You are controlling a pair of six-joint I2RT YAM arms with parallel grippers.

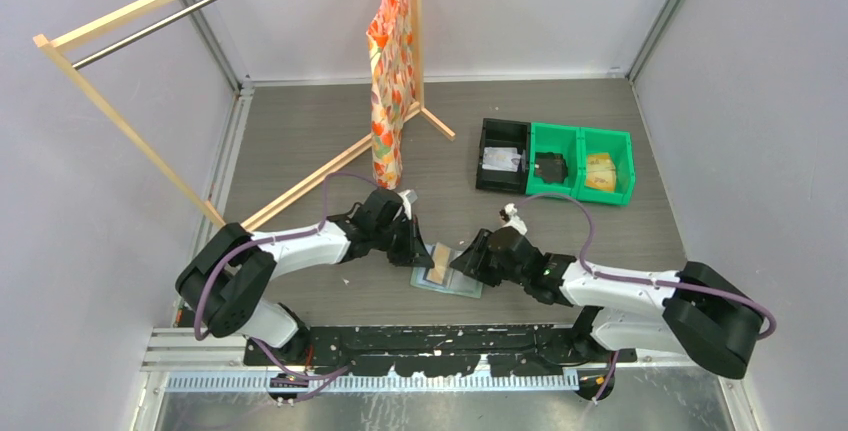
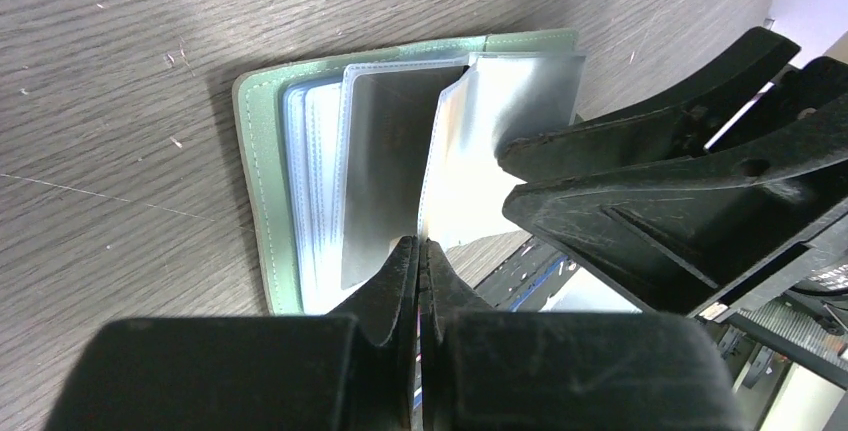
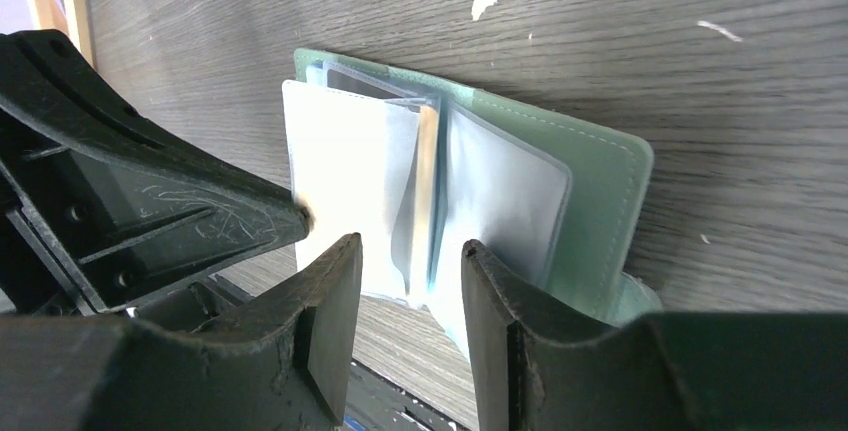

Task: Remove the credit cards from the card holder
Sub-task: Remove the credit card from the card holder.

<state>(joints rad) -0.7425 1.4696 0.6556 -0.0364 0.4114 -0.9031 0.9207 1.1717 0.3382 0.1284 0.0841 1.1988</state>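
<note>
My left gripper [image 2: 419, 249] sat closed at clear sleeve [image 2: 490, 151] corner; couldn't tell if I pinched it. My right gripper [image 3: 408, 246] stood apart by open card holder [image 3: 600, 181]; sleeve contents indistinct.

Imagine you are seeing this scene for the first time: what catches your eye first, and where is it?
The sage-green card holder lies open near the front middle of the table, its clear sleeves fanned up. Two grippers crowd it: the left gripper is shut at a sleeve's edge, and the right gripper is open beside the sleeves. Farther back, an orange patterned cloth hangs from a wooden rack.
</note>
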